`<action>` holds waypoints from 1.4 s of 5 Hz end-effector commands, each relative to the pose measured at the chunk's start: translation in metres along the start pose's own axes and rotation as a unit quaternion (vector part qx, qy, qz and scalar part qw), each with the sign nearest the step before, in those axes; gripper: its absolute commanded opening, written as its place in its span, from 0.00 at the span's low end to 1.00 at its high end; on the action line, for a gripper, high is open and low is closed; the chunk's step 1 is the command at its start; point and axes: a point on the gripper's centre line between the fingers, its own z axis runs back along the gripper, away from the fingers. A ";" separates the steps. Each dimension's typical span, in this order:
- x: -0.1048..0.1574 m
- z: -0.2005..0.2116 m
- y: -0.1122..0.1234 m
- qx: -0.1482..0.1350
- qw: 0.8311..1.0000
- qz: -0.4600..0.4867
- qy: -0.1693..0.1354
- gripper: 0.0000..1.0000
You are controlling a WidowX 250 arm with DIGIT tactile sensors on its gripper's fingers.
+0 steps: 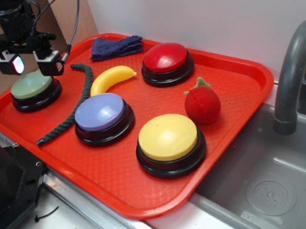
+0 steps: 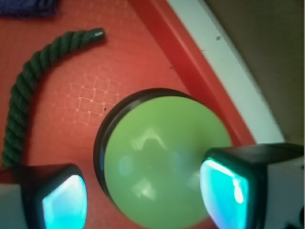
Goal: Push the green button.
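We hold our hand [image 1: 31,63] directly over the green button [image 1: 33,85], which sits at the far left corner of the red tray [image 1: 233,80], because pressing needs a straight descent onto the dome. The fingers [image 2: 228,188] are spread apart and grasp nothing. In the wrist view the dome fills the gap between them; contact we cannot confirm. The green rope [image 1: 71,108] lies just beside.

Toy kitchen setup in a lab: grey sink [image 1: 257,186] and faucet [image 1: 292,78] at right, red tray [image 1: 121,192] of toys on the counter.
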 end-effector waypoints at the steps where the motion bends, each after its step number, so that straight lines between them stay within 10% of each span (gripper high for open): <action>1: 0.003 -0.005 0.016 -0.008 1.000 0.008 0.000 1.00; 7: 0.004 0.057 0.019 -0.008 0.999 -0.022 -0.041 1.00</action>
